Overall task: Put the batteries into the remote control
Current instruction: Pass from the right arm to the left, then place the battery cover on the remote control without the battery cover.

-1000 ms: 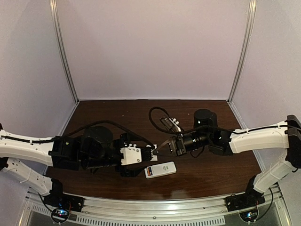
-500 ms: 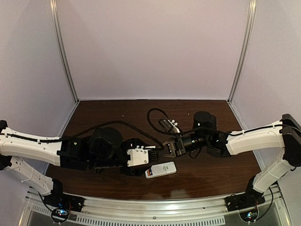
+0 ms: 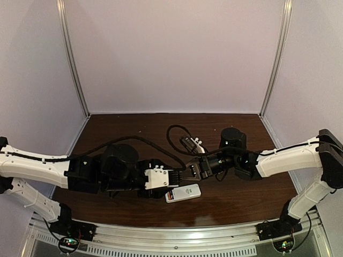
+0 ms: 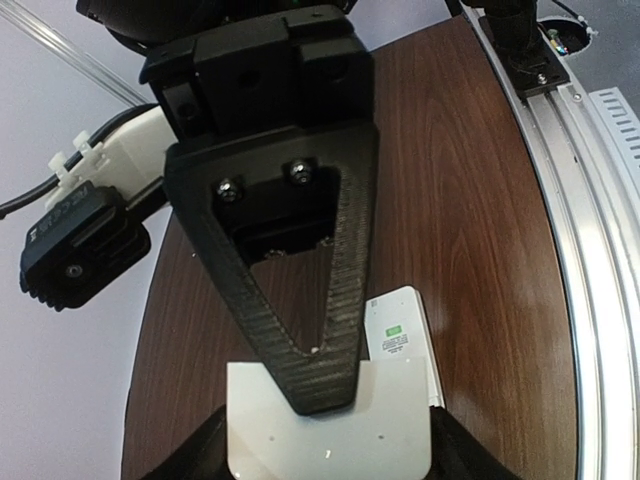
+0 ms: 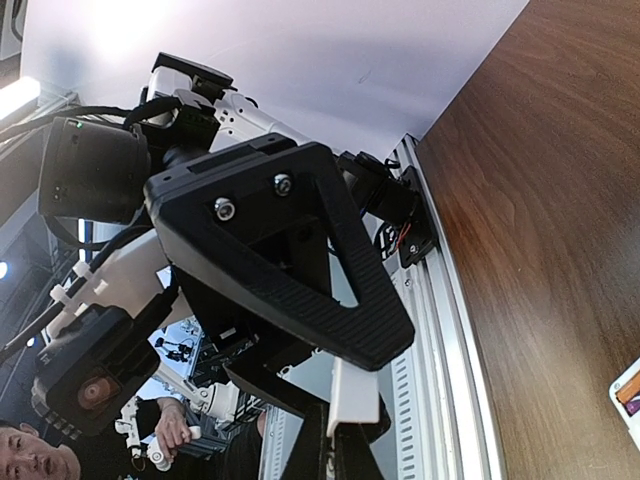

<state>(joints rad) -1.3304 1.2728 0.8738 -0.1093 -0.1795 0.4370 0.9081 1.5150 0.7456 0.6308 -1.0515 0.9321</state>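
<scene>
The white remote control point(image 3: 183, 193) lies on the brown table, back up, with an orange patch at its left end; the purple battery cannot be made out. It also shows in the left wrist view point(image 4: 400, 335) with a green label, and a corner shows in the right wrist view point(image 5: 630, 395). My left gripper point(image 3: 176, 179) and right gripper point(image 3: 188, 172) meet tip to tip just above it. Both are shut on the plain white flat cover point(image 4: 300, 440). The left gripper point(image 4: 330, 455) holds its side edges. The right gripper point(image 5: 345, 445) clamps its flat faces, seen edge-on point(image 5: 355, 395).
A black cable loop point(image 3: 177, 134) hangs behind the right gripper. An aluminium rail point(image 3: 177, 235) runs along the table's near edge and shows in the left wrist view point(image 4: 590, 250). Pale walls close the table at the back and sides.
The left arm has reached a little to the right and the right gripper has shifted a little left, so the two grippers are now closer together over the remote. The remote has not moved.
</scene>
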